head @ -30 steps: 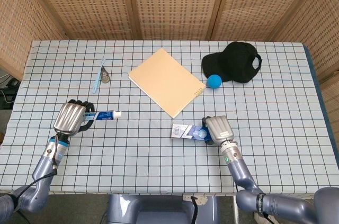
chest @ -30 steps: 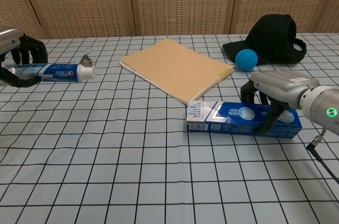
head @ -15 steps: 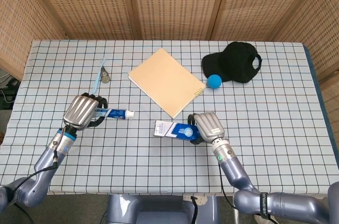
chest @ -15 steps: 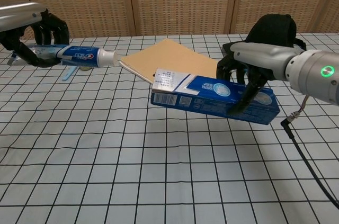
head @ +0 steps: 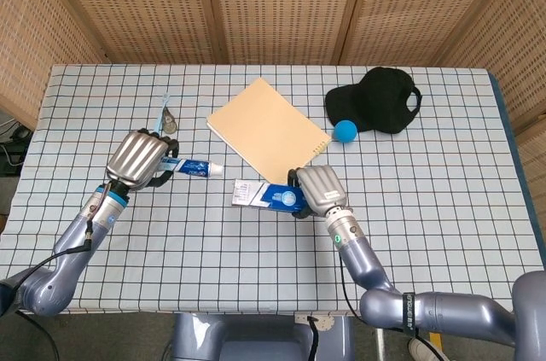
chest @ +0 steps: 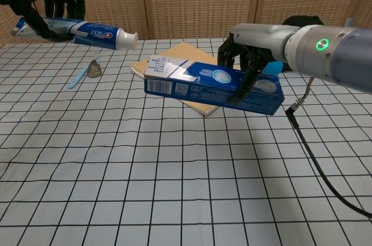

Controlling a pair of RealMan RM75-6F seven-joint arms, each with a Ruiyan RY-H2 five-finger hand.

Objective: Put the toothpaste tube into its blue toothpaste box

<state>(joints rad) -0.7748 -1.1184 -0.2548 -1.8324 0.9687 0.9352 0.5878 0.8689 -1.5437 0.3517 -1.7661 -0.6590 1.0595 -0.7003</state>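
Chest view shows no box flap open.

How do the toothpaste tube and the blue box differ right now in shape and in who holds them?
The toothpaste tube is slim and round with a white cap; the blue box is wider, flat-sided, with a white end. The left hand grips the tube; the right hand grips the box. Both are lifted off the table, the tube's cap and the box's white end facing each other.

Staged test area, checked-cloth table (head: 444, 207), woven rattan screens (head: 273, 2) behind
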